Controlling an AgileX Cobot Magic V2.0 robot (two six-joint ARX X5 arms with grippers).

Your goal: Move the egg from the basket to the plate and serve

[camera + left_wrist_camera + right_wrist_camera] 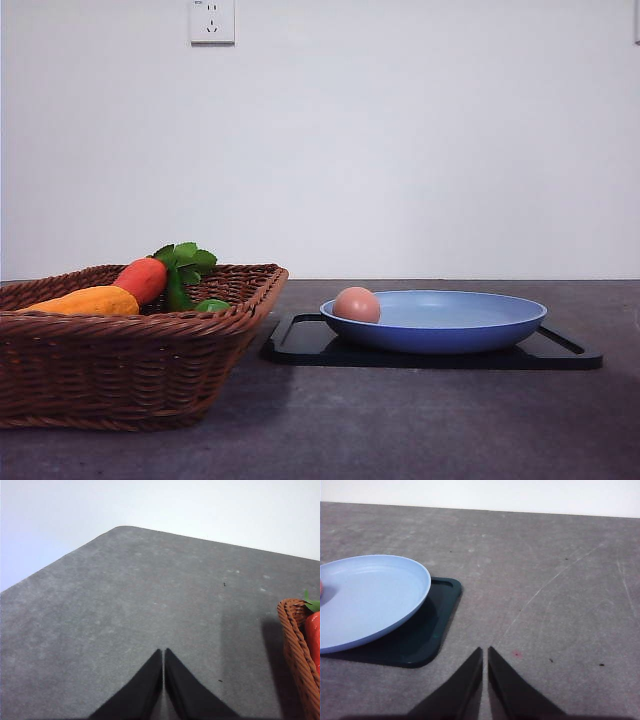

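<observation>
Both grippers, left and right, look clenched w/ nothing between the tips from my end, over bare table, while egg sits in the blue plate on the black tray, basket nearby.

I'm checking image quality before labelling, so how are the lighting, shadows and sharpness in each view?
Front view: soft even light, a faint shadow under the basket, egg and plate sharp. Left wrist view: the basket casts a soft shadow on the table, and the left pincer is blurred. Right wrist view: dark shadow under the plate on the tray, no glare.
</observation>
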